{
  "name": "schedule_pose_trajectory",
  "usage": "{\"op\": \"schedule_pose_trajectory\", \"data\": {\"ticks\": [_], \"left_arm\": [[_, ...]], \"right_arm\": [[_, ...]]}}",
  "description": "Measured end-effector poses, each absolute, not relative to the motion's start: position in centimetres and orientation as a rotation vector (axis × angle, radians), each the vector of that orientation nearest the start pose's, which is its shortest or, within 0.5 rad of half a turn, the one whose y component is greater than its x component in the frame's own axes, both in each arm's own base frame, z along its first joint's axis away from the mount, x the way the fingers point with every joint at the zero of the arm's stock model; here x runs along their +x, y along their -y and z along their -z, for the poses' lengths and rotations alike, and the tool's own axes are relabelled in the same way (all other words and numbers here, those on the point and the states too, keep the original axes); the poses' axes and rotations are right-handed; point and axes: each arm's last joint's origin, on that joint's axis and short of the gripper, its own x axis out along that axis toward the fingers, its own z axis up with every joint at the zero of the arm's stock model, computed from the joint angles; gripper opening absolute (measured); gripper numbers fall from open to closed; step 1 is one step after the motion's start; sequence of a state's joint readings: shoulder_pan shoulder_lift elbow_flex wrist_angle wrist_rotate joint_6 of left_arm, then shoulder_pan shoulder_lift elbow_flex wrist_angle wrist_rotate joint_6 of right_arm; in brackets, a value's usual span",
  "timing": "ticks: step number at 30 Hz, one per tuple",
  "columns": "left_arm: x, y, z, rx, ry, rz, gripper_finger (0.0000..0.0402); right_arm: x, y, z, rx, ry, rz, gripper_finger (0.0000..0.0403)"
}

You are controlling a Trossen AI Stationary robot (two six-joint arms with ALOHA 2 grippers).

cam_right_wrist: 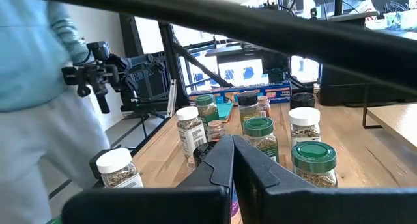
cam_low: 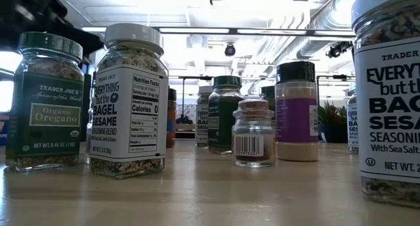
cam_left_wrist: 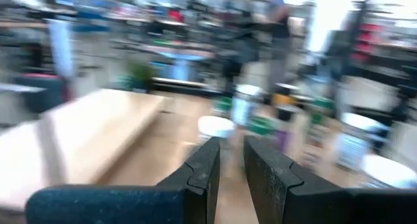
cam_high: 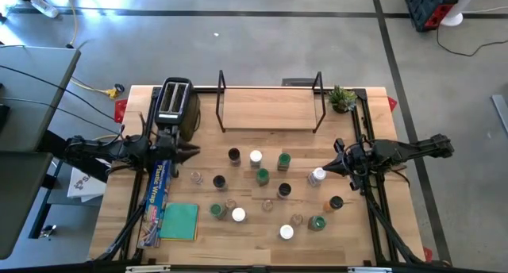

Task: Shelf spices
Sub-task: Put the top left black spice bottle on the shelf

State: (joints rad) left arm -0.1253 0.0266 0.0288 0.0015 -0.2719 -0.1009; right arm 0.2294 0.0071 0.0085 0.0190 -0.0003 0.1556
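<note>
Beyond left gripper point(cam_left_wrist: 231, 160), spices point(cam_left_wrist: 215, 126) blurred; shelf point(cam_high: 268, 108) bare.

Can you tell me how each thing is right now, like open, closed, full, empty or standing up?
Left gripper: slightly open, holding nothing.
Right gripper: shut, empty.
Low wooden shelf with black metal ends: bare, no jars on it.
Small spice jars with green, white or dark lids: upright on the table, lids on.
Black-and-silver toaster: slots empty.
</note>
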Motion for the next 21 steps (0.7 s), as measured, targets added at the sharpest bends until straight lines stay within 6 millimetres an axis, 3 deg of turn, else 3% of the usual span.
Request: {"op": "schedule_pose_trajectory", "data": {"ticks": [8,12,18,21], "left_arm": [[9.6,0.2,-17.2,-0.103,0.024,-0.245,0.0065],[9.6,0.2,-17.3,-0.105,0.027,-0.241,0.0065],[9.6,0.1,-17.3,-0.105,0.029,-0.249,0.0065],[9.6,0.1,-17.3,-0.105,0.028,-0.249,0.0065]], "right_arm": [[9.5,-2.2,-16.8,0.156,0.003,-0.230,0.0000],[9.5,-1.8,-17.3,0.119,0.068,-0.118,0.0000],[8.6,-1.1,-21.1,0.294,0.466,0.017,0.0000],[8.0,-0.9,-23.9,0.325,0.558,0.048,0.0000]]}}
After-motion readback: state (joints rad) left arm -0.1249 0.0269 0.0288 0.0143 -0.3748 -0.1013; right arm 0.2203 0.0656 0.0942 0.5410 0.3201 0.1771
